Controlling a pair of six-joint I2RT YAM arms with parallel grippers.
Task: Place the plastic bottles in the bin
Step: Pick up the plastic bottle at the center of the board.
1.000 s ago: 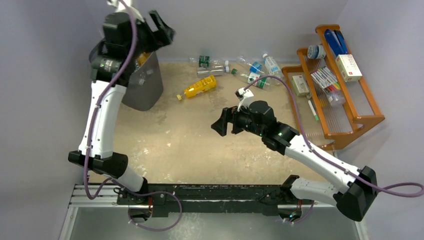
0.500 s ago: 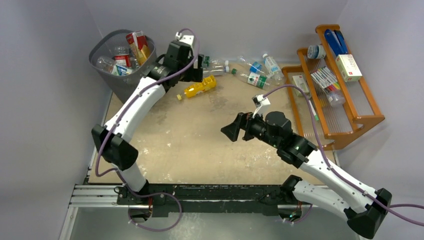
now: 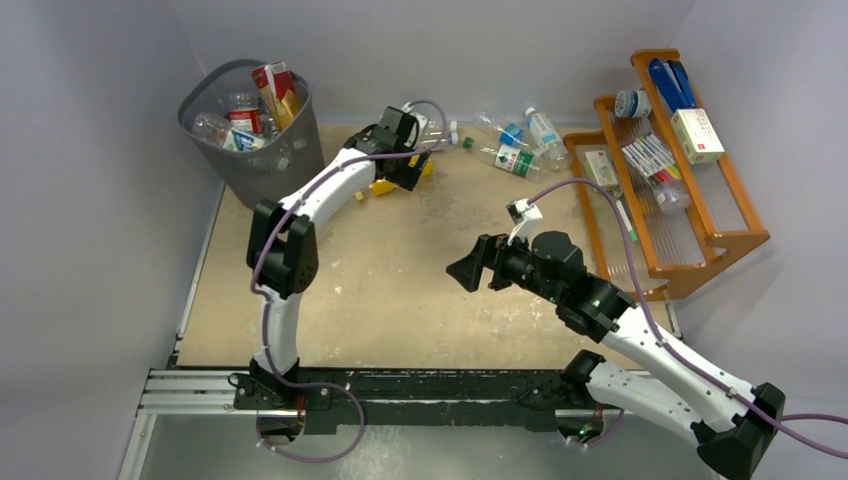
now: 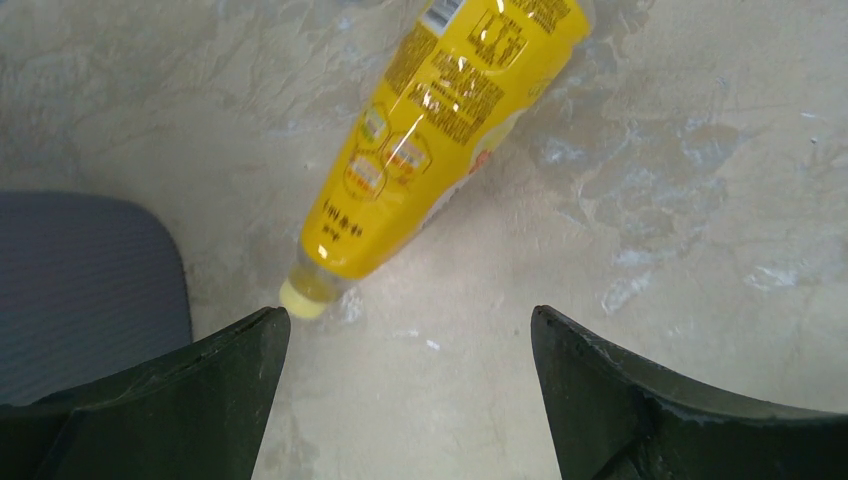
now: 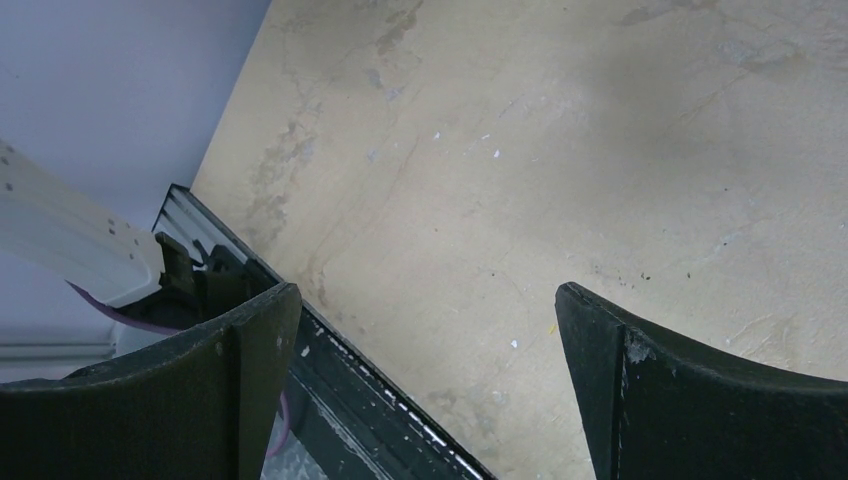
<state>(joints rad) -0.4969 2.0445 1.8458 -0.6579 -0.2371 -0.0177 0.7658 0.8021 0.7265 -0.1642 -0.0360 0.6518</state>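
The dark grey bin (image 3: 262,172) stands at the back left with several bottles in it. A yellow bottle (image 3: 384,186) lies on the table right of the bin. My left gripper (image 3: 402,165) is open and hovers over it. In the left wrist view the yellow bottle (image 4: 440,130) lies ahead of the open left gripper (image 4: 410,330), its cap near the left fingertip (image 4: 262,335). Several clear bottles (image 3: 512,158) lie along the back wall. My right gripper (image 3: 466,272) is open and empty above mid-table, and the right wrist view shows it (image 5: 428,330) over bare table.
An orange wooden rack (image 3: 704,236) with boxes and pens stands at the right. A small yellow cap (image 3: 360,195) is on the end of the yellow bottle. The bin's grey wall (image 4: 80,280) shows at the left of the left wrist view. The black rail (image 5: 340,350) runs along the near edge.
My left arm has swung from above the bin down and right to the yellow bottle, gripper open. My right arm has drawn back slightly toward the near right.
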